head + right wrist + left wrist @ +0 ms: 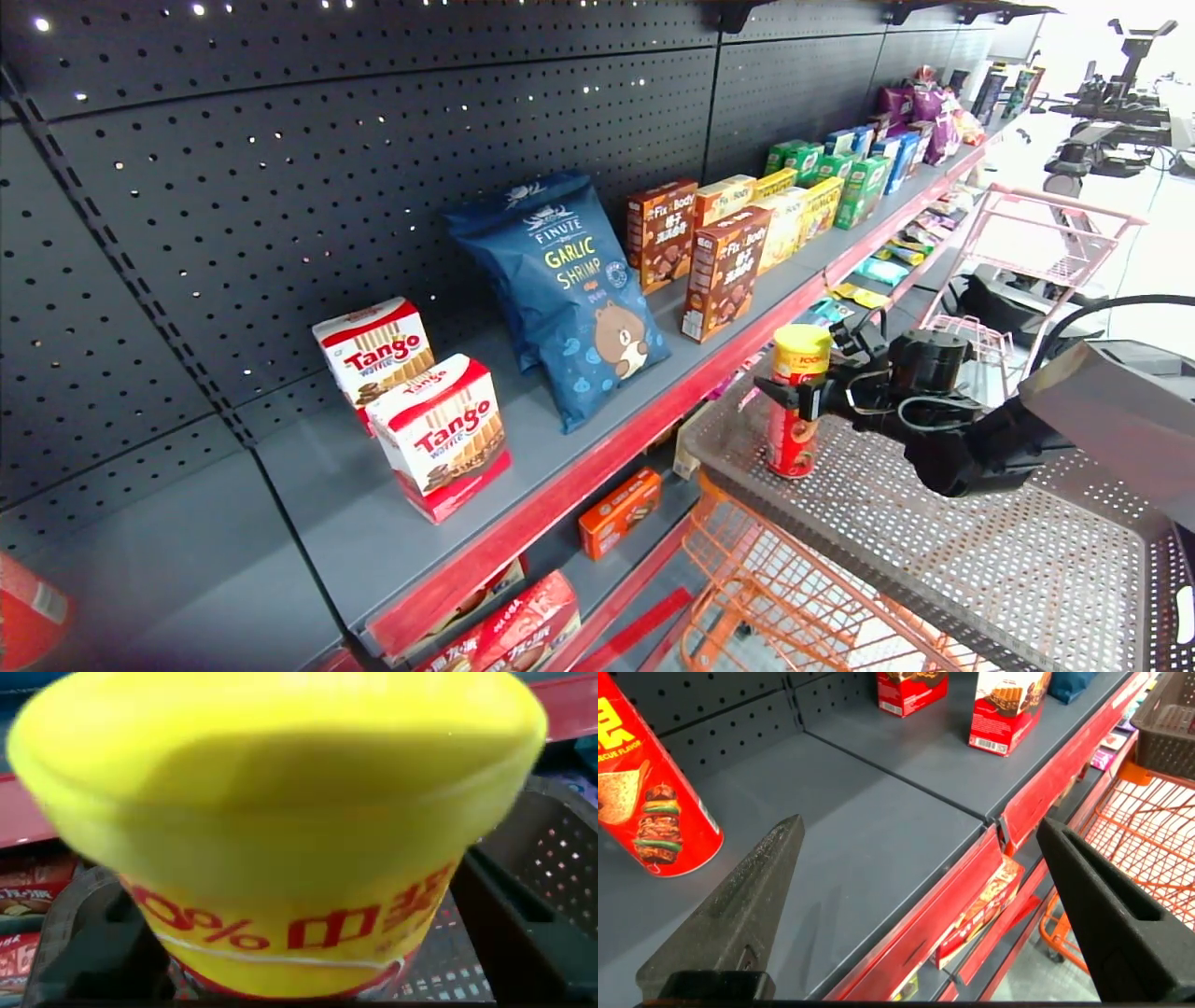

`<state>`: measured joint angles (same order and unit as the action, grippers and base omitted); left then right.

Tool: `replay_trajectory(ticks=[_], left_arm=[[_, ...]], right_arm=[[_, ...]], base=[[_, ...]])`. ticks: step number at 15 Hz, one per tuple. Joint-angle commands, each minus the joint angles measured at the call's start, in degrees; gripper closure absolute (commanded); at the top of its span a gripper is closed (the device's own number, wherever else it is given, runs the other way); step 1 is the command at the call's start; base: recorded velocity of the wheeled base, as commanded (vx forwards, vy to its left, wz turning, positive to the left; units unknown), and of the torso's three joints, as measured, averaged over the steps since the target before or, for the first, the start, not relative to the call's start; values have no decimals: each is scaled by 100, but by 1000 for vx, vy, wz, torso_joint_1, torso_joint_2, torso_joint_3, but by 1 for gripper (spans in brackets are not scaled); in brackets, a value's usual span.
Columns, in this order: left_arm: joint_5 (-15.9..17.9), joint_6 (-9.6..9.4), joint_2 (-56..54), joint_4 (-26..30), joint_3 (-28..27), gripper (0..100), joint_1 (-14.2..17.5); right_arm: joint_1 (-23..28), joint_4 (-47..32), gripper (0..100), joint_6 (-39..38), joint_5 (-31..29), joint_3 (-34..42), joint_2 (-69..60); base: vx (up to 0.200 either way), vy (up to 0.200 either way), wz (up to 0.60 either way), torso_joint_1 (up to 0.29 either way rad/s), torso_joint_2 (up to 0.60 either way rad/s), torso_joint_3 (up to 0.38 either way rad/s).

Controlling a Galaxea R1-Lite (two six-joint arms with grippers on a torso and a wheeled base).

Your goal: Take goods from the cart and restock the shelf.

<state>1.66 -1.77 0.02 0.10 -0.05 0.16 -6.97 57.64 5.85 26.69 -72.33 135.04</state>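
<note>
A red can with a yellow lid (pixel 795 411) stands on the perforated grey top tray (pixel 934 551) of the orange cart (pixel 794 607). My right gripper (pixel 801 392) is closing on the can just below its lid. The right wrist view has the lid (pixel 280 812) close up between the dark fingers (pixel 93 952). My left gripper (pixel 920 826) hangs open over a bare stretch of the grey shelf (pixel 878 831), with nothing between its fingers. Beside it on that shelf stands another red can (pixel 654 784), whose edge appears at the head view's lower left (pixel 28 611).
On the shelf (pixel 373 541) stand two wafer boxes (pixel 443 434), a blue snack bag (pixel 569 289) and brown boxes (pixel 724 271), with more boxes further along. Lower shelves hold small packs (pixel 618 511). A pink cart (pixel 1046 243) stands behind the orange one.
</note>
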Motion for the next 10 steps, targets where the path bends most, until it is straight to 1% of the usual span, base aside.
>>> replay_trajectory(ticks=[1,4,7,8,10], left_arm=[[1,1,-2,-1,-4,0,2],[1,1,-2,-1,-4,0,2],[1,1,-2,-1,-4,0,2],[1,1,-2,-1,5,0,2],[1,1,-2,-1,-4,0,2]], right_arm=[[-23,2,100,4,3,-141,120],[-41,11,100,21,-23,-53,49],[-50,46,100,4,-76,324,-381],[-94,63,100,-5,-164,412,-522],[-287,-24,100,-84,-682,667,-997]], base=[[0,0,0,0,0,0],[0,0,0,0,0,0],[0,0,0,0,0,0],[0,0,0,0,0,0],[0,0,0,0,0,0]])
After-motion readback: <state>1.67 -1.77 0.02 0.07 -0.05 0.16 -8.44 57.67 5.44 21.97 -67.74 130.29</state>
